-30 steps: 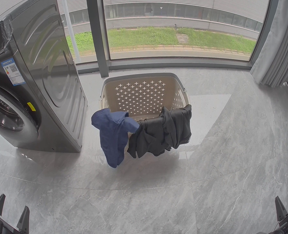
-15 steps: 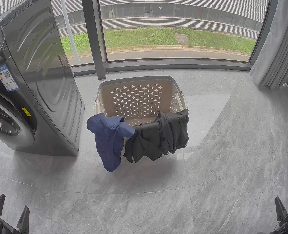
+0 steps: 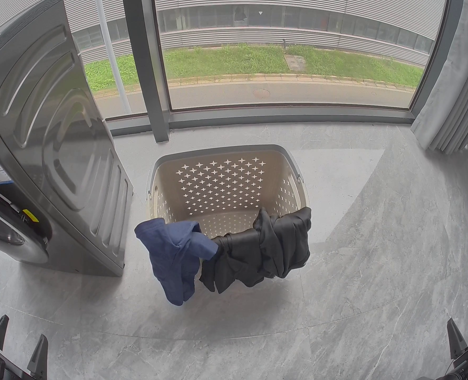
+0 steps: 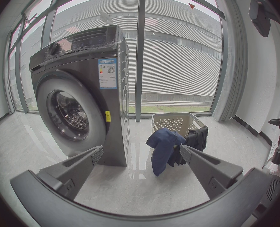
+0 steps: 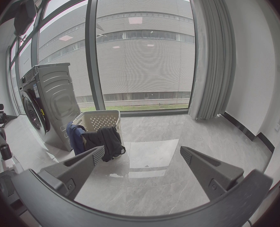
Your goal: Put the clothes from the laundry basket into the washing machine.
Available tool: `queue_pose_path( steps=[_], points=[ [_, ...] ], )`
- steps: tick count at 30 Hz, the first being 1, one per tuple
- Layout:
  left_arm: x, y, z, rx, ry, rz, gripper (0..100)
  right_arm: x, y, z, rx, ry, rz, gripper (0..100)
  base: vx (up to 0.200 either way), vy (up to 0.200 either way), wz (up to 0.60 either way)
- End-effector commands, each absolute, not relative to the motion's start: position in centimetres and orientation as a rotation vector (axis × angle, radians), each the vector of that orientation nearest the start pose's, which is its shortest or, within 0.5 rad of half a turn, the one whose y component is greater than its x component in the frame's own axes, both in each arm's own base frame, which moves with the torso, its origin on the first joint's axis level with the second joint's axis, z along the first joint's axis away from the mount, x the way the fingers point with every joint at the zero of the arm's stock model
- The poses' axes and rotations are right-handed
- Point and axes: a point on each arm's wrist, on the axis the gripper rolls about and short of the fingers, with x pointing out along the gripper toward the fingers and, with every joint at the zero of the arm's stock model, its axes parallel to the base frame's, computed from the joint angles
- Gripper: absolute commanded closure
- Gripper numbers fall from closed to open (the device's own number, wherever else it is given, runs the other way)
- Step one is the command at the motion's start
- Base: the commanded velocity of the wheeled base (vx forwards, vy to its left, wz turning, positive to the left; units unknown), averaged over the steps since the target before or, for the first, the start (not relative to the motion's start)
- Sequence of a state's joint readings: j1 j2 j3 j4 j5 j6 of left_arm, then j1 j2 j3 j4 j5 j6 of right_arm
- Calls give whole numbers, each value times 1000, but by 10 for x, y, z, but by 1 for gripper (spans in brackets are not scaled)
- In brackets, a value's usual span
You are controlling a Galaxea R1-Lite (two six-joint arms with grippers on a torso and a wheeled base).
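Laundry basket (image 3: pixel 224 150) stands on grey floor (image 3: pixel 360 270), centre of head view. Blue garment (image 3: pixel 173 257) hangs over its near rim at 7 o'clock, part outside. Black garment (image 3: pixel 268 246) is draped over the same rim at 5 o'clock and touches the blue one. Washing machine (image 3: pixel 60 133) is at 9 o'clock from the basket, just beside it and apart. Window (image 3: pixel 286 43) at 12, curtain (image 3: pixel 455 80) at 2.

Left gripper (image 3: pixel 22 331) sits low at 7 o'clock of head view, fingers spread and holding nothing; in left wrist view (image 4: pixel 141 149) the wide gap frames the washer front and the basket. Right gripper (image 3: pixel 466 315) sits low at 5 o'clock, fingers spread and holding nothing; same wide gap in right wrist view (image 5: pixel 141 150).

Versus 1.0 s ago: the whole head picture has shifted, with the basket lower in frame and the washer further toward 9 o'clock, so the camera moved. Clothes lie the same on the rim. Grippers sit in the same frame corners.
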State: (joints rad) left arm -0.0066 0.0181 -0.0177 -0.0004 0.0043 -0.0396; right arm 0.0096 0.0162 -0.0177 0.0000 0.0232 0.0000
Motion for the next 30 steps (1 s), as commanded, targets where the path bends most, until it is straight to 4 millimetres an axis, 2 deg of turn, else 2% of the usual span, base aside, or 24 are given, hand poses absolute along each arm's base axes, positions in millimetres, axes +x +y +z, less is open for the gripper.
queue_pose_path(
  steps=[1, 5, 17, 26, 30],
  points=[
    [-23, 0, 76, -40, -2, -2, 0, -23, 0, 75, 0, 0, 34, 0, 200, 0, 0],
    [-23, 0, 76, -40, -2, -2, 0, -23, 0, 75, 0, 0, 34, 0, 200, 0, 0],
    [-23, 0, 76, -40, -2, -2, 0, -23, 0, 75, 0, 0, 34, 0, 0, 0, 0],
    [-23, 0, 76, -40, -2, -2, 0, -23, 0, 75, 0, 0, 34, 0, 200, 0, 0],
    [-23, 0, 76, -38, -2, -2, 0, -23, 0, 75, 0, 0, 34, 0, 0, 0, 0]
  ],
)
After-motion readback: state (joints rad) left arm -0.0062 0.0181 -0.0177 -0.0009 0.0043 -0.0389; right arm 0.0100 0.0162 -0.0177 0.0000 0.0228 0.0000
